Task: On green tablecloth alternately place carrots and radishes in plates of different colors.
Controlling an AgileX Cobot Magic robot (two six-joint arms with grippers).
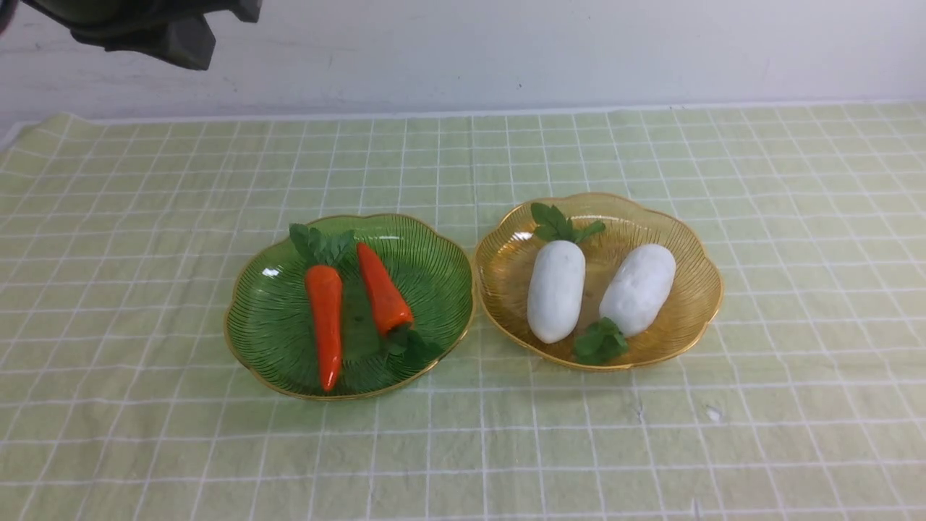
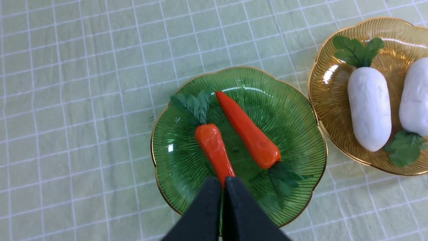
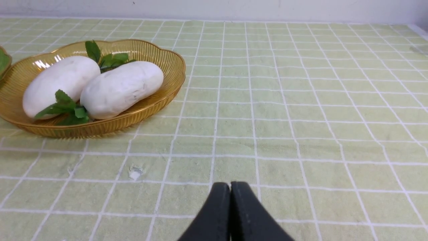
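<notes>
On the green tablecloth (image 1: 145, 181) stand two plates side by side. The green plate (image 1: 260, 318) holds both orange carrots (image 1: 324, 318) (image 1: 383, 293), their leafy tops pointing opposite ways. In the amber plate (image 1: 694, 304) lie both white radishes (image 1: 555, 289) (image 1: 638, 289). My left gripper (image 2: 223, 179) hangs high above the green plate (image 2: 294, 127), shut and empty, over the tip of one carrot (image 2: 214, 150). Only a dark part of the left arm (image 1: 155, 29) shows in the front view. My right gripper (image 3: 230, 184) is shut over bare cloth, apart from the amber plate (image 3: 167, 67) and radishes (image 3: 122, 88).
A pale wall (image 1: 506, 51) runs along the cloth's far edge. A small white speck (image 1: 712, 414) lies on the cloth in front of the amber plate. The cloth is slightly wrinkled near the front.
</notes>
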